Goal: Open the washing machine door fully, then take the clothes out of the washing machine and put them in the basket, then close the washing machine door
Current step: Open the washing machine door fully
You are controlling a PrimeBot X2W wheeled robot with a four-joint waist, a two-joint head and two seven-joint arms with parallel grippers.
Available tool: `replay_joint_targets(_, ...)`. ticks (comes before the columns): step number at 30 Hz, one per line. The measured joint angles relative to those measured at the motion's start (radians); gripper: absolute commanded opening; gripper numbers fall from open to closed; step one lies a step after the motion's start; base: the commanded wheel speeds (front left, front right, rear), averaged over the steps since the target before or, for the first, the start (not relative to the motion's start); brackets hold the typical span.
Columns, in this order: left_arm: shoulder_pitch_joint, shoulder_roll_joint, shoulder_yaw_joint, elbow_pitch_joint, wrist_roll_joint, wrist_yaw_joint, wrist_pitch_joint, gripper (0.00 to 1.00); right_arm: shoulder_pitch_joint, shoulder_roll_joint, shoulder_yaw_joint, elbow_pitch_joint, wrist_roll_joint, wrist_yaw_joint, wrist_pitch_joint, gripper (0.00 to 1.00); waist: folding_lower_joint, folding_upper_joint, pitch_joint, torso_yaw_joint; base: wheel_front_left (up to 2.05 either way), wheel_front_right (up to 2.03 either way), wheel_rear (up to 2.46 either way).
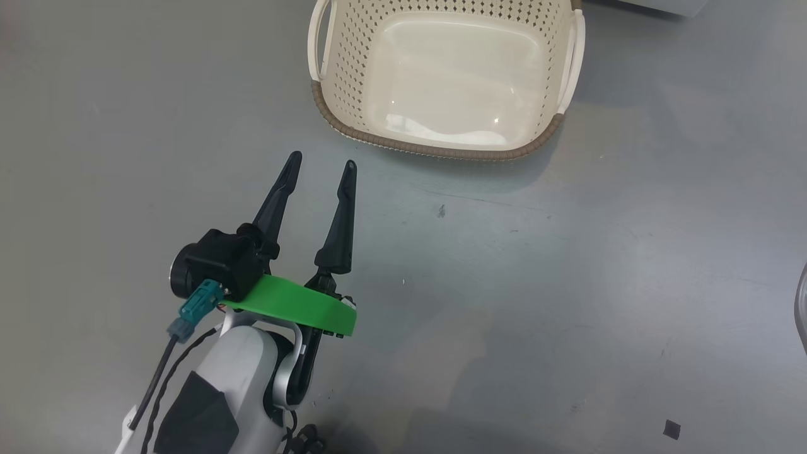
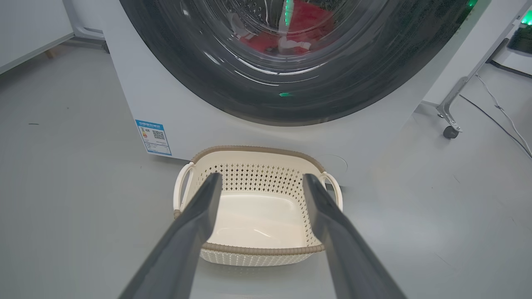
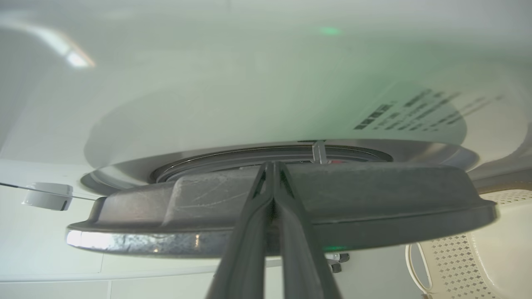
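The cream basket (image 1: 441,150) stands on the grey floor, with nothing in it. My left gripper (image 1: 323,159) hovers open just short of its brown rim, holding nothing. In the left wrist view the left gripper (image 2: 262,178) points at the basket (image 2: 257,249), which sits before the white washing machine (image 2: 199,124). Red clothes (image 2: 299,25) show through the glass of the black-rimmed washing machine door (image 2: 266,99). My right gripper (image 3: 272,165) is shut, its tips against the grey edge of the door (image 3: 374,199), seen edge-on against the machine's front (image 3: 249,83). The basket (image 3: 478,232) is at the lower right.
A blue label (image 2: 153,137) marks the machine's lower left corner. A metal leg on a castor (image 2: 451,131) and a cable (image 2: 498,112) lie right of the machine. White furniture (image 2: 25,41) stands to its left. A grey curved edge (image 1: 801,309) pokes in at the right.
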Motion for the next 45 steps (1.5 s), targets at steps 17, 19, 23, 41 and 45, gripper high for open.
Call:
replay_joint_targets(17,0.000,0.000,-0.020,-0.001,0.000,0.001,0.000,1.00,-0.074,-0.007,-0.019,0.081,0.000,-0.008,0.003,0.00,0.0000,0.0000,0.004,0.016,0.00,0.00,0.00)
replay_joint_targets(19,0.000,0.000,-0.020,-0.001,0.000,0.003,0.000,1.00,-0.081,-0.019,-0.011,0.094,0.000,-0.008,0.024,0.00,0.0000,0.0000,0.006,0.020,0.00,0.00,0.00)
replay_joint_targets(23,0.000,0.000,-0.019,-0.002,0.000,0.005,0.000,1.00,-0.085,-0.024,-0.012,0.110,0.001,-0.008,0.035,0.00,0.0000,0.0000,0.008,0.024,0.00,0.00,0.00)
replay_joint_targets(41,0.000,0.000,-0.015,0.011,0.000,0.006,0.000,1.00,-0.043,-0.015,-0.030,0.185,0.036,-0.008,0.086,0.00,0.0000,0.0000,-0.043,0.010,0.00,0.00,0.00)
replay_joint_targets(45,0.000,0.000,-0.016,0.019,0.000,0.006,0.000,1.00,-0.018,-0.013,-0.033,0.197,0.045,-0.008,0.097,0.00,0.0000,0.0000,-0.064,0.008,0.00,0.00,0.00)
